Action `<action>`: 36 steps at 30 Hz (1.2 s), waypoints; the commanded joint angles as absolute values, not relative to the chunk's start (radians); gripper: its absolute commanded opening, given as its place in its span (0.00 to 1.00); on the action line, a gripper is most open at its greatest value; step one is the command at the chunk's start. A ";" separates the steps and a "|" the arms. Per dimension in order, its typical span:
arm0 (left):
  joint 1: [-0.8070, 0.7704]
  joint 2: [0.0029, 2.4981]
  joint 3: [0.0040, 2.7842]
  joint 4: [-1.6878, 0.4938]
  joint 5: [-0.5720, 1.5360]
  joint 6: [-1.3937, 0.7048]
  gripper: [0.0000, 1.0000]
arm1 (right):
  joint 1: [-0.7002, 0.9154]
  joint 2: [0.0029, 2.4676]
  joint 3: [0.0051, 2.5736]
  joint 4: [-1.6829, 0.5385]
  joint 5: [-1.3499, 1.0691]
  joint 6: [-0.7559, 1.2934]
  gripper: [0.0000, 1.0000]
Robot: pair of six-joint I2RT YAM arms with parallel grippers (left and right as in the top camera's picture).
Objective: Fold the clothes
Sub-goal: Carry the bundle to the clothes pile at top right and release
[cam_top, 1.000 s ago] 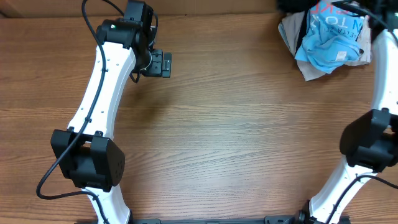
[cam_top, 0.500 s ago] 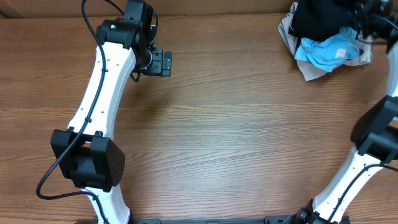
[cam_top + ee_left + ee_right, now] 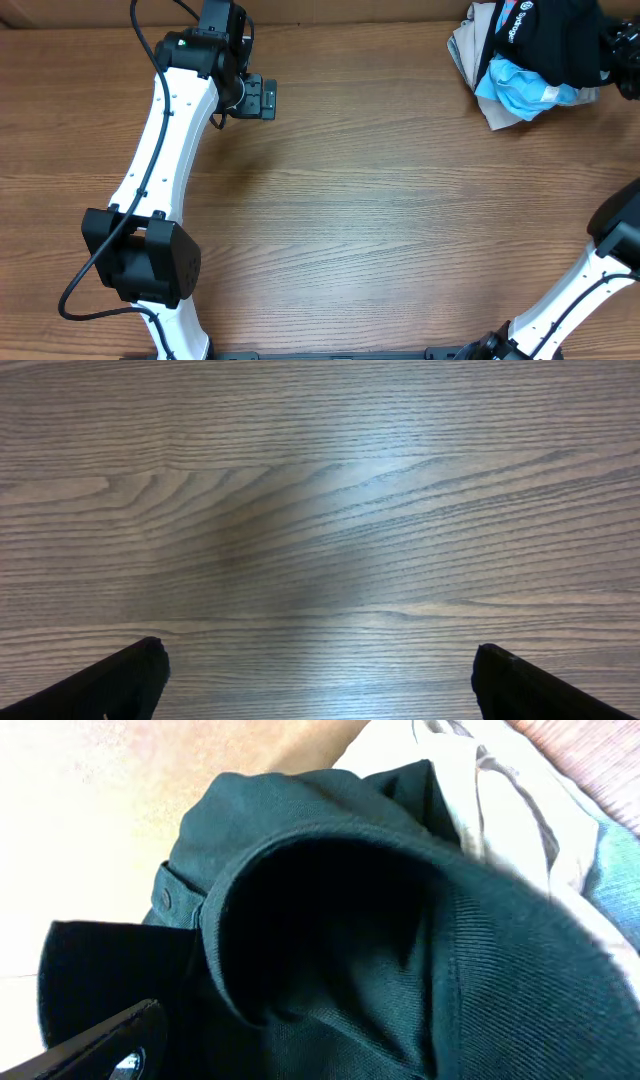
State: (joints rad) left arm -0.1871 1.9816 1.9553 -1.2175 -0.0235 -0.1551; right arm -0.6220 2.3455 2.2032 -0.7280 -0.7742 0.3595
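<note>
**Right end effector lets go; black garment lands on the pile**

Right end effector (image 3: pixel 622 62), far right corner: one finger (image 3: pixel 110 1045) sits wide, the other hidden by cloth. Reads as open.

Black garment (image 3: pixel 550 35), barely in view a second ago, now lies bunched over the light-blue garment (image 3: pixel 520 88) and beige garment (image 3: pixel 465 50). Not flat, so folding is probably still ahead.

Left end effector (image 3: pixel 255 98) is open over the surface (image 3: pixel 380 200), well apart.

No containers seen.

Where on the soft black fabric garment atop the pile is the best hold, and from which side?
Likely the raised rounded fold of the soft black fabric garment, pinched from above: it stands proud of the bunched heap, so a pinch clears the light-blue garment and beige garment underneath.
</note>
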 commanded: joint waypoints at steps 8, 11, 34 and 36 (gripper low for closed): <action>-0.182 1.983 1.952 -1.214 -0.035 -0.163 1.00 | -0.560 2.101 2.227 -0.751 -0.533 0.204 1.00; -0.182 1.983 1.952 -1.214 -0.037 -0.160 1.00 | -0.486 2.040 2.227 -0.756 -0.351 0.135 1.00; -0.182 1.992 1.951 -1.191 -0.036 -0.158 1.00 | -0.261 2.437 2.226 -0.680 0.069 0.165 1.00; -0.182 1.992 1.952 -1.193 -0.037 -0.157 1.00 | -0.261 2.450 2.226 -0.691 0.053 0.166 1.00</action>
